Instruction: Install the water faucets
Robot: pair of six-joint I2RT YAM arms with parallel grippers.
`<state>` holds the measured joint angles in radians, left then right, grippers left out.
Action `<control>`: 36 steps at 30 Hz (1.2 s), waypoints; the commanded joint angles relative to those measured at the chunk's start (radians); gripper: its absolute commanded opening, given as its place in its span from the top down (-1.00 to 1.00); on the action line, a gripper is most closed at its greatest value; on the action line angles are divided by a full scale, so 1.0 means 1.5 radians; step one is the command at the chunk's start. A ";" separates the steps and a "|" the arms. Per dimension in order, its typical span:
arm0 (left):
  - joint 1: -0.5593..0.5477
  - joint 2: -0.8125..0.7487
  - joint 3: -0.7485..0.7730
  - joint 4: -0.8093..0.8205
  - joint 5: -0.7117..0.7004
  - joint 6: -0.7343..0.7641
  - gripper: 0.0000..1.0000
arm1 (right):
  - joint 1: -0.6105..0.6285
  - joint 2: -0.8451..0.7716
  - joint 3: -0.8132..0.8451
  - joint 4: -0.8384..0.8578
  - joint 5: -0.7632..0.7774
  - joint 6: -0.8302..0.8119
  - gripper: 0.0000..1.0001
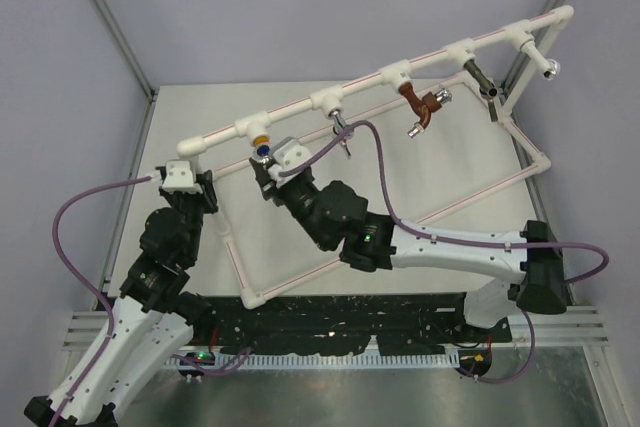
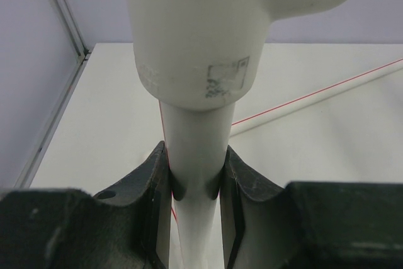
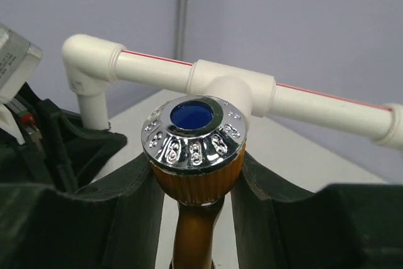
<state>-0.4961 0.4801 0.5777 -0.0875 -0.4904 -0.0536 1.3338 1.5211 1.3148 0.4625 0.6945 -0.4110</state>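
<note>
L end effector (image 2: 196, 184): clamped on vertical leg of white pipe frame (image 2: 195, 130), just below elbow. R end effector (image 3: 196, 187): clamped on orange tap (image 3: 195, 135), under its silver knob w/ blue centre. Tap sits at outlet of leftmost tee (image 3: 232, 86) on top rail, above counter (image 1: 230, 107). Thread engagement: cannot tell.

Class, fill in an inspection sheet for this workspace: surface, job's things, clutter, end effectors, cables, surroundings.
Surface: pale table carrying a white pipe frame.
Job's things: orange-yellow faucet, silver knob with a blue centre, just in front of the tee; seating not visible. A reddish-brown faucet hangs further along the rail.
Clutter: nothing seen.
End effectors: left end effector shut on the upright pipe; right end effector shut on the orange-yellow faucet.
Cables: purple cables run along both arms.
Surroundings: grey walls, metal corner posts.
</note>
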 commanded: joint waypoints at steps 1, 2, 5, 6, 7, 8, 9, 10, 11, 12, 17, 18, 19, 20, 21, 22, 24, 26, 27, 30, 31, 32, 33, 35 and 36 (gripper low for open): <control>-0.026 0.006 0.004 0.038 0.140 -0.031 1.00 | -0.053 -0.101 -0.039 0.120 -0.115 0.397 0.90; -0.026 0.007 0.004 0.039 0.140 -0.031 1.00 | -0.054 -0.103 -0.045 0.123 -0.109 0.401 0.89; -0.026 0.008 0.004 0.039 0.141 -0.031 1.00 | -0.054 -0.105 -0.044 0.125 -0.109 0.385 0.89; -0.026 0.008 0.004 0.039 0.141 -0.031 1.00 | -0.053 -0.106 -0.044 0.124 -0.108 0.377 0.89; -0.026 0.008 0.004 0.038 0.141 -0.031 1.00 | -0.054 -0.105 -0.043 0.125 -0.113 0.369 0.90; -0.027 0.008 0.004 0.039 0.141 -0.031 1.00 | -0.053 -0.104 -0.042 0.124 -0.113 0.355 0.89; -0.025 0.008 0.004 0.039 0.140 -0.031 1.00 | -0.053 -0.105 -0.042 0.123 -0.113 0.354 0.88; -0.026 0.008 0.004 0.038 0.139 -0.031 1.00 | -0.053 -0.105 -0.042 0.120 -0.114 0.348 0.78; -0.026 0.008 0.004 0.039 0.139 -0.031 1.00 | -0.053 -0.106 -0.042 0.118 -0.121 0.342 0.71; -0.027 0.009 0.004 0.038 0.139 -0.031 1.00 | -0.053 -0.110 -0.041 0.113 -0.124 0.332 0.51; -0.026 0.008 0.004 0.038 0.139 -0.030 1.00 | -0.054 -0.137 -0.046 0.106 -0.138 0.277 -0.36; -0.026 0.008 0.004 0.038 0.136 -0.029 1.00 | -0.053 -0.141 -0.048 0.103 -0.139 0.277 -0.52; -0.026 0.008 0.004 0.038 0.134 -0.029 1.00 | -0.053 -0.153 -0.053 0.099 -0.137 0.246 -0.63; -0.026 0.008 0.005 0.038 0.133 -0.028 1.00 | -0.053 -0.159 -0.057 0.096 -0.136 0.236 -0.70; -0.025 0.008 0.005 0.038 0.131 -0.028 1.00 | -0.054 -0.174 -0.064 0.093 -0.135 0.216 -0.76; -0.027 0.008 0.007 0.036 0.130 -0.027 1.00 | -0.053 -0.183 -0.071 0.087 -0.136 0.206 -0.87; -0.026 0.009 0.007 0.036 0.129 -0.027 1.00 | -0.053 -0.215 -0.090 0.078 -0.131 0.176 -0.99; -0.026 0.009 0.005 0.037 0.129 -0.026 1.00 | -0.053 -0.251 -0.115 0.071 -0.115 0.147 -0.91; -0.026 0.011 0.005 0.037 0.128 -0.027 1.00 | -0.053 -0.280 -0.136 0.065 -0.102 0.128 -0.91; -0.026 0.013 0.004 0.037 0.125 -0.026 1.00 | -0.053 -0.337 -0.184 0.055 -0.070 0.091 -0.91; -0.026 0.014 0.005 0.036 0.124 -0.025 1.00 | -0.053 -0.368 -0.213 0.055 -0.049 0.070 -0.91; -0.026 0.014 0.007 0.035 0.119 -0.023 1.00 | -0.054 -0.401 -0.244 0.054 -0.037 0.054 -0.91; -0.026 0.015 0.007 0.035 0.114 -0.020 1.00 | -0.053 -0.416 -0.263 0.051 -0.007 0.048 -0.91; -0.026 0.015 0.007 0.035 0.102 -0.012 0.99 | -0.053 -0.467 -0.312 0.051 0.036 0.025 -0.91; -0.024 0.016 0.007 0.035 0.094 -0.007 0.95 | -0.053 -0.504 -0.345 0.048 0.053 0.019 -0.91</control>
<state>-0.4961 0.4789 0.5777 -0.0898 -0.4969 -0.0513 1.2591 0.8829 0.9005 0.5320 0.6277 -0.2886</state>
